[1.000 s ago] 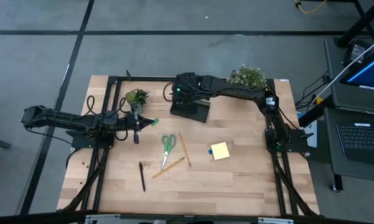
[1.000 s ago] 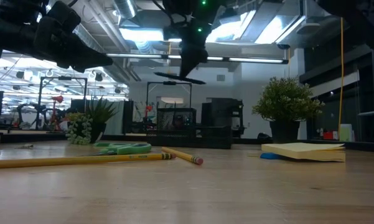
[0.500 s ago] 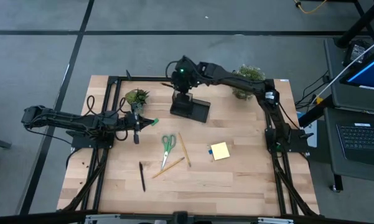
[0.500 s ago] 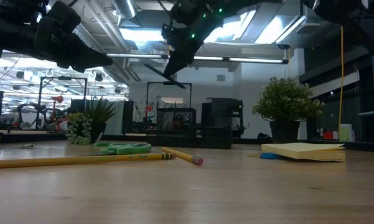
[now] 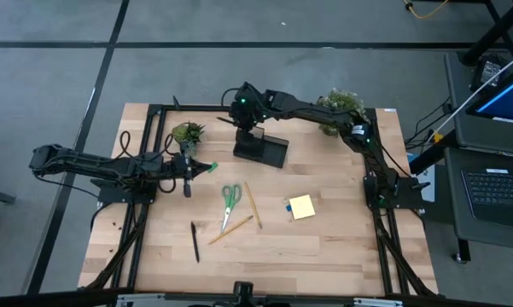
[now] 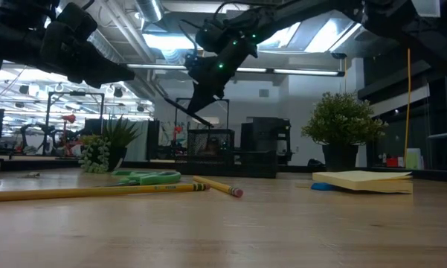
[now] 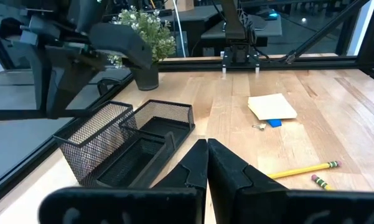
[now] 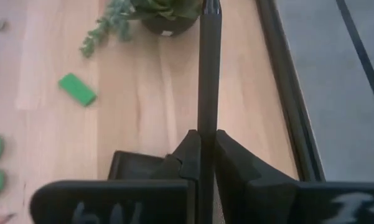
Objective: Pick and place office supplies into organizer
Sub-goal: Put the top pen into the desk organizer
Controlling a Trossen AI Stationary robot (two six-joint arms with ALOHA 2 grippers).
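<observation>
Organizer (image 5: 260, 149), black mesh, taller square cup joined to a lower tray: sits at the far middle of the light wooden tabletop (image 5: 324, 247), beside a small potted plant (image 5: 186, 133).

Left to right in the high view:
- Left end effector (image 5: 188, 176) hovers near the tabletop's left edge; fingers pressed together, nothing between them.
- Small green piece (image 5: 212, 166) lies just beside it.
- Loose black pen (image 5: 195, 241) lies toward the near left.
- Green-handled scissors (image 5: 230, 197) and two wooden pencils (image 5: 252, 204) lie mid-table, untouched.
- Right end effector (image 5: 247, 113) hangs above the organizer's cup end, fingers clamped on a slim black pen (image 8: 208, 68). In the low view the pen slants down toward the mesh cup.
- Small blue piece (image 5: 288, 205) touches the square yellow sticky-note pad (image 5: 302, 207).
- Bushy potted plant (image 5: 339, 107) at the far right corner.

Risks, judged:
- Pen is tilted, not plumb; the tip could catch the cup rim or mesh wall and skid outside on release.
- Grip looks to be near the middle of the pen, but it may still pivot in the fingers during descent.
- Pushing down against the rim could shove or tip the light organizer.
- Releasing from high up may make the pen bounce out.

Writing: none legible on any item; the markings on the wrist housings cannot be read.
</observation>
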